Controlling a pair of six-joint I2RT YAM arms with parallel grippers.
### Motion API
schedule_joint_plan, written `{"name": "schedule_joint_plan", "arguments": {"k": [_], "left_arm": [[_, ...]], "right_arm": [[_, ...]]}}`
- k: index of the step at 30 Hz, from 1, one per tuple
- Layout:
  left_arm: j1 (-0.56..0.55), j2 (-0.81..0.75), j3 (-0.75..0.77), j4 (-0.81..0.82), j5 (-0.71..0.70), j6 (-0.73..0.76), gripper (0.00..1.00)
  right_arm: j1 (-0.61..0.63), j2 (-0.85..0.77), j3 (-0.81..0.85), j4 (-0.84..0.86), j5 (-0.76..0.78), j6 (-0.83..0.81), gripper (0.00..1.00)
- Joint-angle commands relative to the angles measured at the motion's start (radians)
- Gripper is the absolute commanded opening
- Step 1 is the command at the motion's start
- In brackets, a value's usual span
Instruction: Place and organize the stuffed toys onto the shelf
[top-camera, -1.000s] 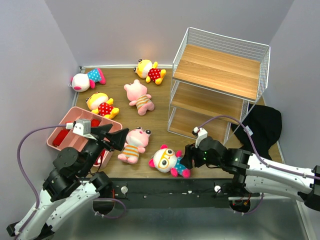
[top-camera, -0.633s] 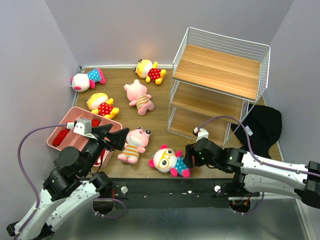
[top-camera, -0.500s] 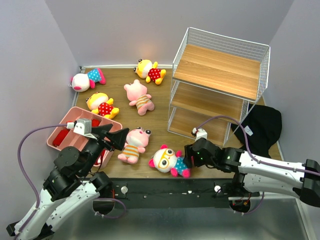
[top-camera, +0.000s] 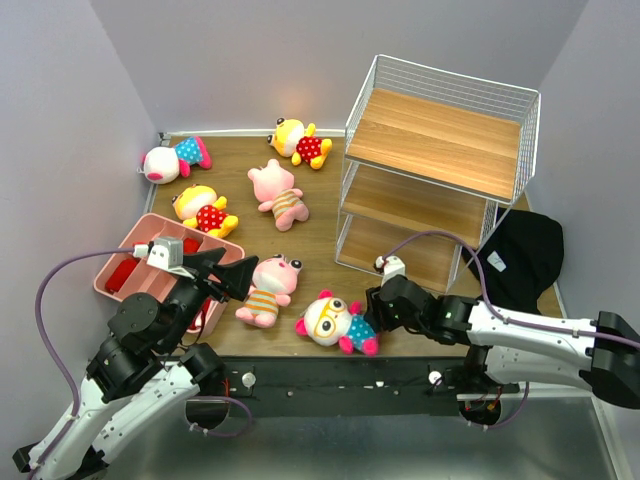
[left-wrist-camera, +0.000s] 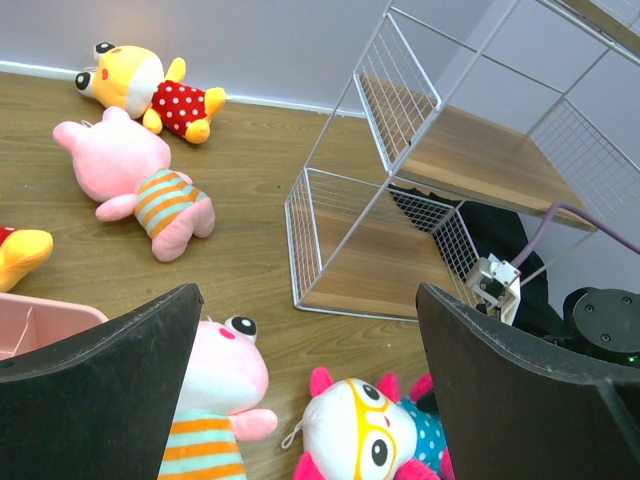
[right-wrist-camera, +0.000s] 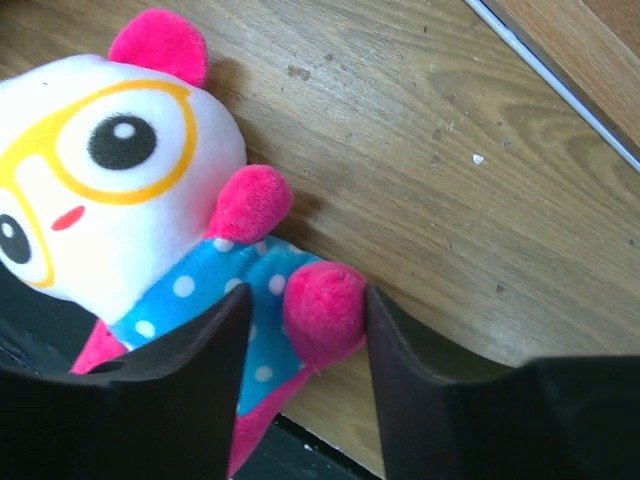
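Six stuffed toys lie on the wooden table. A white-faced toy (top-camera: 330, 320) with yellow glasses (right-wrist-camera: 110, 190) lies at the near edge. My right gripper (top-camera: 374, 306) is low beside it, open, its jaws (right-wrist-camera: 305, 320) straddling a pink limb; the right finger touches the limb. A striped pig (top-camera: 268, 288) lies just ahead of my left gripper (top-camera: 226, 272), which hangs wide open (left-wrist-camera: 308, 296) and holds nothing. Farther back lie another pig (top-camera: 278, 195), two yellow toys (top-camera: 205, 210) (top-camera: 298, 140) and a second white-faced toy (top-camera: 172, 158). The shelf (top-camera: 440, 150) stands back right with bare boards.
A pink divided tray (top-camera: 150, 232) with red items sits at the left, beside my left arm. A black cloth (top-camera: 525, 250) lies right of the shelf. The table's dark near edge (top-camera: 330, 372) runs just below the white-faced toy.
My right gripper has slid left and a little forward onto the white-faced toy, and its jaws have narrowed around the pink limb. The left arm and the other toys have stayed still; the white-faced toy has shifted slightly left.
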Motion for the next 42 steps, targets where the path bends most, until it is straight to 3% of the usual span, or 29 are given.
{"name": "schedule_joint_plan", "arguments": {"k": [1,6,10,14,17,28,31,37,38,42], "left_arm": [[-0.004,0.009,-0.013,-0.006,-0.017,-0.005,0.99],[-0.003,0.014,-0.011,-0.005,-0.015,-0.005,0.99],[-0.004,0.015,-0.013,-0.006,-0.017,-0.003,0.99],[-0.003,0.019,-0.011,-0.005,-0.017,-0.003,0.99],[-0.003,0.019,-0.010,-0.008,-0.017,-0.003,0.99],[-0.003,0.025,-0.010,-0.011,-0.027,0.007,0.99],[-0.003,0.031,-0.010,-0.013,-0.023,0.007,0.99],[-0.001,0.040,-0.008,-0.011,-0.015,0.006,0.99],[-0.001,0.038,-0.008,-0.011,-0.015,0.006,0.99],[-0.001,0.034,-0.010,-0.013,-0.015,0.004,0.99]], "right_arm": [[0.006,0.034,-0.030,0.060,0.015,-0.001,0.47],[0.006,0.045,-0.033,0.051,-0.002,0.052,0.31],[0.006,-0.023,0.033,-0.033,-0.023,0.072,0.01],[0.005,-0.163,0.169,-0.058,-0.187,-0.054,0.01],[0.006,-0.187,0.365,-0.141,-0.215,-0.102,0.01],[0.006,-0.070,0.944,-0.193,-0.267,-0.169,0.01],[0.006,-0.053,1.073,-0.207,-0.195,-0.177,0.01],[0.006,-0.055,1.170,-0.063,0.156,-0.209,0.01],[0.006,-0.036,1.206,-0.034,0.266,-0.226,0.01],[0.006,0.046,1.321,0.006,0.461,-0.283,0.01]]}}
